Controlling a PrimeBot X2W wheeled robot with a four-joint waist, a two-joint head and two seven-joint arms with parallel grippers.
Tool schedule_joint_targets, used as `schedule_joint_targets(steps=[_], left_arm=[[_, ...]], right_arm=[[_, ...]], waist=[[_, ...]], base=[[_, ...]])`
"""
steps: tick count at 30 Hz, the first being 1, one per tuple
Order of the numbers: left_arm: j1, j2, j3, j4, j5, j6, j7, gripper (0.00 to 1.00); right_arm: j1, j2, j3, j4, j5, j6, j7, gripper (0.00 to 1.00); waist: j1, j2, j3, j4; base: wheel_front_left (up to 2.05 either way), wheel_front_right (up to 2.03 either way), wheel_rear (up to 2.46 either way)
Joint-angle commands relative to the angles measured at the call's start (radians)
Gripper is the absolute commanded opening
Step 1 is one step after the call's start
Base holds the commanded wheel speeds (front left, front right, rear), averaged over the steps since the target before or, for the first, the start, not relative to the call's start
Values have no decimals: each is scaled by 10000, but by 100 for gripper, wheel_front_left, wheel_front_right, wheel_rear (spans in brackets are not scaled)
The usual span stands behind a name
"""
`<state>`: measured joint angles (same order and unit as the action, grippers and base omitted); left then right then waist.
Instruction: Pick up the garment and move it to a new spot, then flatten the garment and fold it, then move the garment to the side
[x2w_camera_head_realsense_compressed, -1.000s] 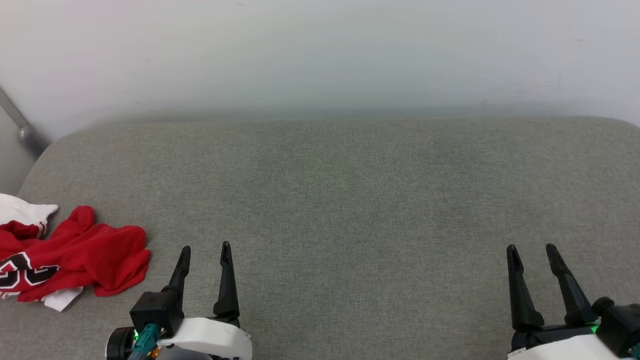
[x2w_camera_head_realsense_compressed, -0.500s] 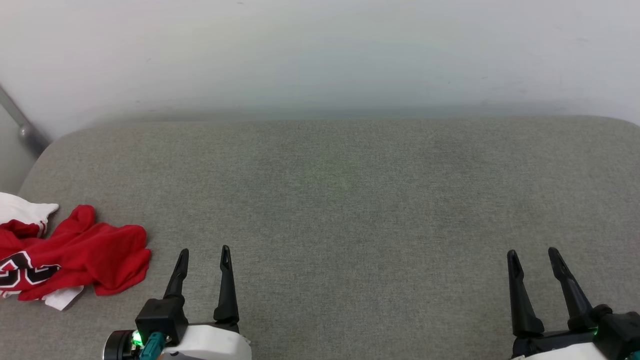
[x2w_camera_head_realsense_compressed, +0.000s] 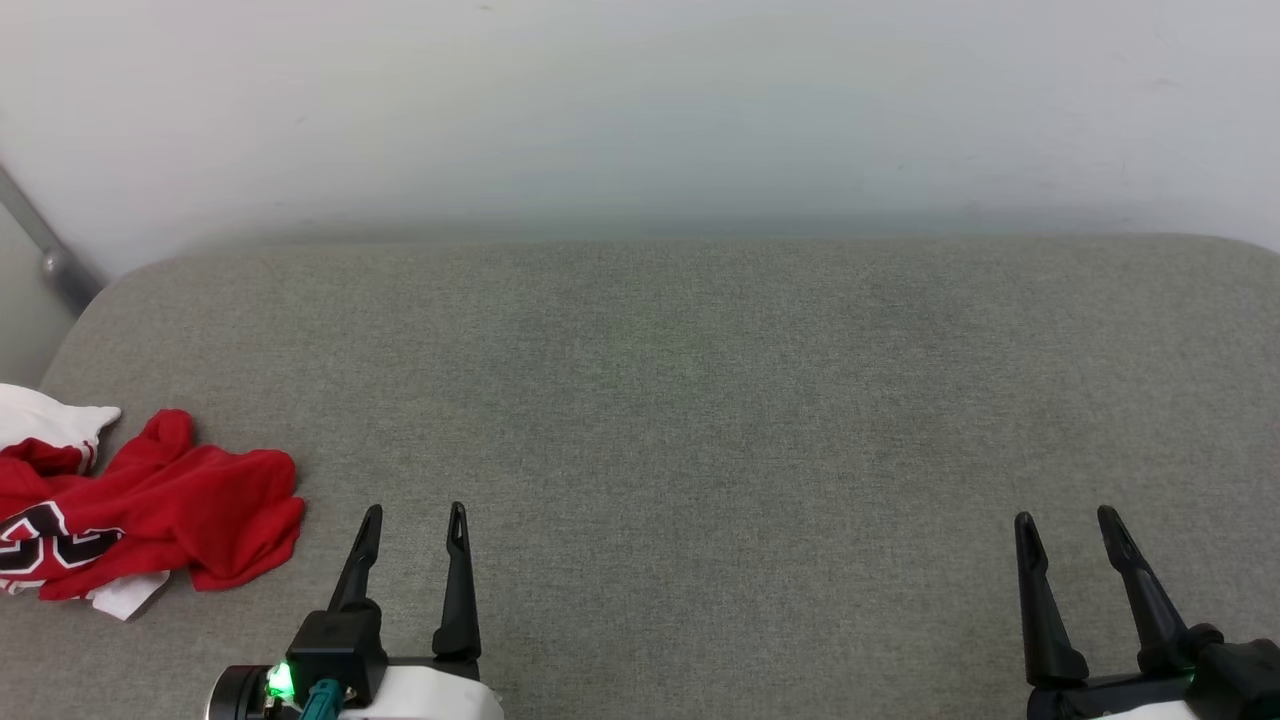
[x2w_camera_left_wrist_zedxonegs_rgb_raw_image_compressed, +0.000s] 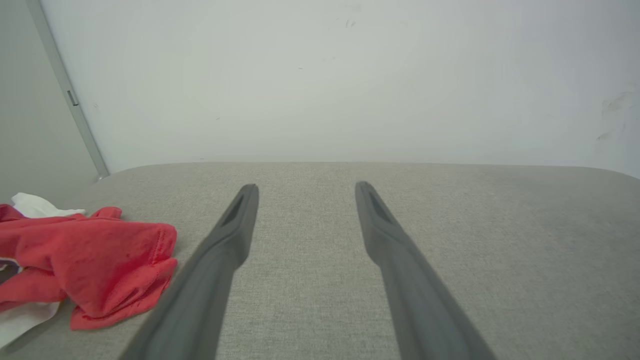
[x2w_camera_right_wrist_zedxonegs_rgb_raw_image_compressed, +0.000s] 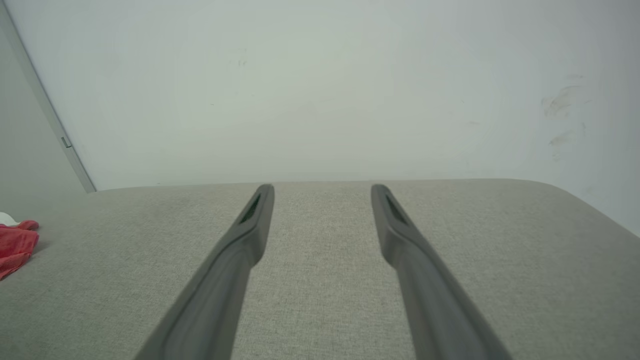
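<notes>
At the left edge of the grey fabric-covered table (x2w_camera_head_realsense_compressed: 700, 380), toward its near corner, the garment (x2w_camera_head_realsense_compressed: 150, 510) lies in a crumpled heap. It is bunched red cloth with a white sleeve poking out on its far side and a scrap of white under its near side. Part of the black, white-edged lettering shows where the head view cuts it off.

The left gripper (x2w_camera_head_realsense_compressed: 414, 509) hovers by the near edge, just right of the heap and apart from it. Its two dark fingers are spread with nothing between them and point toward the far edge. From the left wrist view, the garment sits left of the gripper's left finger, with the nearest red fold close to that finger but not touching it.

The right gripper (x2w_camera_head_realsense_compressed: 1065, 514) is by the near edge toward the right corner, well apart from the garment, its fingers likewise spread and empty. From the right wrist view, the garment is a small red patch at the far left.

A pale wall (x2w_camera_head_realsense_compressed: 640, 110) rises behind the far edge, and a grey metal bar (x2w_camera_head_realsense_compressed: 40, 250) slants past the far left corner.
</notes>
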<state>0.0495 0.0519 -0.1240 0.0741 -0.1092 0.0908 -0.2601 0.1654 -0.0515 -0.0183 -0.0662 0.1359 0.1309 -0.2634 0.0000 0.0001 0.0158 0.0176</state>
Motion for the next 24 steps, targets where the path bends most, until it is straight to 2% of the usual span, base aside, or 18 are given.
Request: schedule_joint_targets(steps=[1, 24], left_arm=[[50, -18, -3, 27, -21, 5, -78, 100], [-40, -20, -59, 170, -329, 51, -57, 100]], right_arm=[[99, 24, -8, 4, -31, -3, -21, 100], [176, 24, 1, 221, 346, -3, -21, 100]], waist=[[0, -1, 2, -4], [0, -1, 50, 91]], base=[[0, 0, 0], [0, 0, 0]])
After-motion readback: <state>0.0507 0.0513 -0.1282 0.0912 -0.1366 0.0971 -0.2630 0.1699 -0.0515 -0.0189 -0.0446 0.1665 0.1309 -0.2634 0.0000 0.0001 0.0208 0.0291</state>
